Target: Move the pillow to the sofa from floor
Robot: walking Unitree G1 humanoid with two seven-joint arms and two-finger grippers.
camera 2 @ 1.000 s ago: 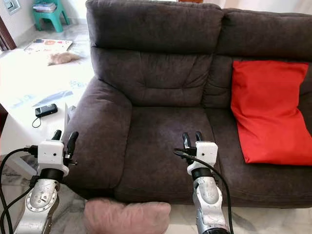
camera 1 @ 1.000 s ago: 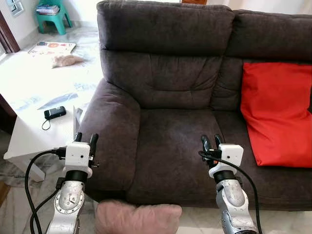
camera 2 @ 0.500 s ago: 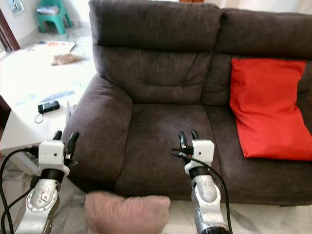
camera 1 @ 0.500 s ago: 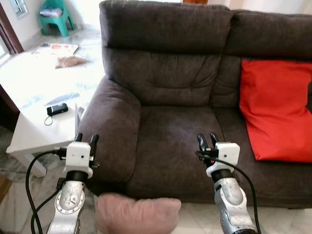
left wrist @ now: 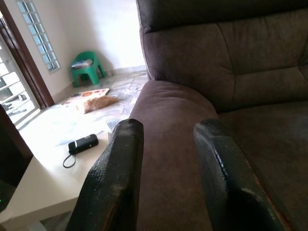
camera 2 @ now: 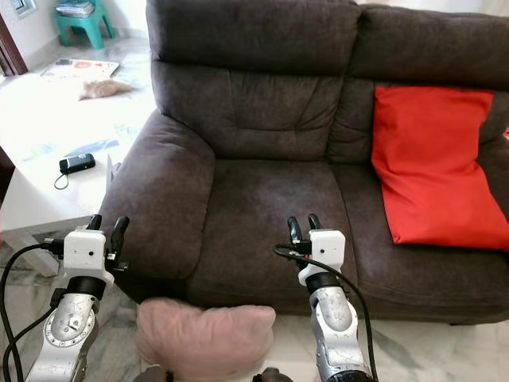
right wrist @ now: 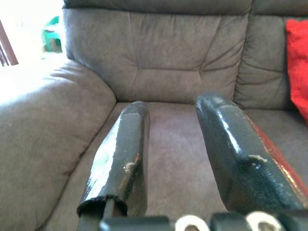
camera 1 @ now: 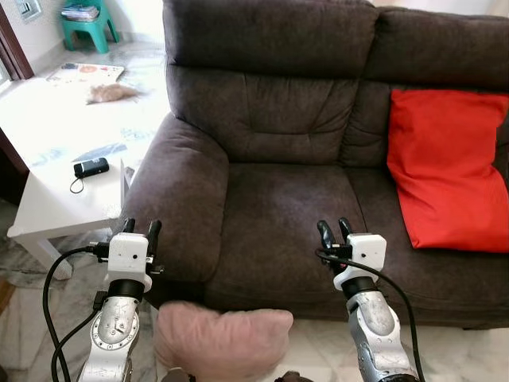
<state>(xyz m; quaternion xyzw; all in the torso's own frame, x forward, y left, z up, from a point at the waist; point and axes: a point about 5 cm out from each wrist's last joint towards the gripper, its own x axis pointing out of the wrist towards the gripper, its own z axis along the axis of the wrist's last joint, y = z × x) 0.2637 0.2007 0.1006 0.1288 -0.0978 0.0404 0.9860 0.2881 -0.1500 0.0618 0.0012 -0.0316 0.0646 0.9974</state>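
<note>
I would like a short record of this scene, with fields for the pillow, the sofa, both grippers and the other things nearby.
pink pillow: on the floor, against the sofa's front, between the two arms
sofa: dark brown, left seat bare
red cushion: leaning on the right seat
left gripper: open, raised before the sofa's armrest, holding nothing
right gripper: open, raised over the seat's front edge, holding nothing
white table: left of the sofa
black device: lying on the white table
green stool: far left corner

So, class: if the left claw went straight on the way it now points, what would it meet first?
Most likely the dark brown fabric sofa's padded armrest: the open left claw points along it. Depth is unclear, so it might skim over toward the backrest.
</note>
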